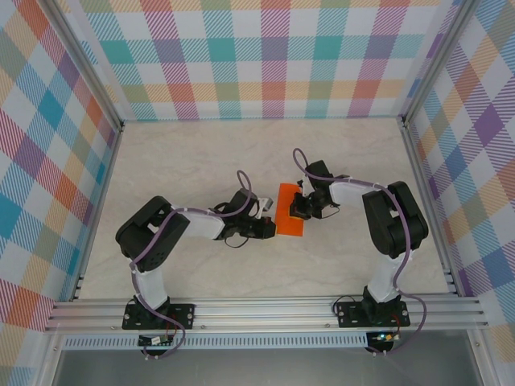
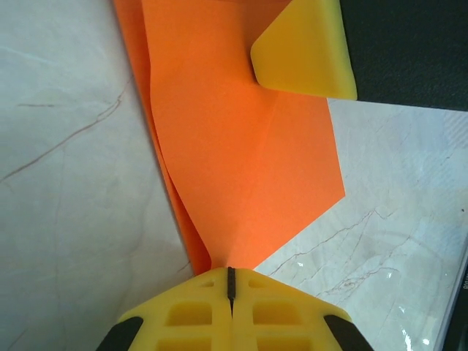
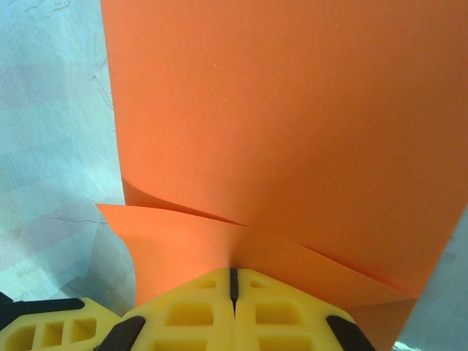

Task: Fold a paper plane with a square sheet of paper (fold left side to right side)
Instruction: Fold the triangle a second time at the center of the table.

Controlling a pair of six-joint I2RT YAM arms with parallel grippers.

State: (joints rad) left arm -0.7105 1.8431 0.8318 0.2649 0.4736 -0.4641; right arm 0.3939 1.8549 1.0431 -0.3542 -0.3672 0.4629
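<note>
1. While both arms reach in toward the middle of the marbled tabletop [image 1: 201, 161], the square sheet of paper [image 1: 286, 219] lies between them as a narrow, upright orange strip, doubled over on itself.
2. From above, the left gripper [image 1: 261, 227] meets the strip's left edge near its lower end, and the right gripper [image 1: 299, 211] sits over its right half, a little higher up.
3. In the left wrist view, the left gripper [image 2: 231, 270] has its yellow fingers pressed together with no gap. The square sheet of paper [image 2: 241, 161] narrows down to a point that runs straight into their seam, so it is pinched there.
4. Two orange layers show in that view, the upper one bowed slightly off the lower along the left side.
5. A yellow pad [image 2: 307, 51] of the right gripper rests on the paper's right edge in the same view.
6. In the right wrist view, the right gripper [image 3: 234, 272] is likewise fully closed, with the paper [image 3: 292, 131] meeting the fingertips. One layer curls up and away while a lower flap spreads to either side of the tips.
7. Plaid walls [image 1: 241, 56] enclose the tabletop on three sides.
</note>
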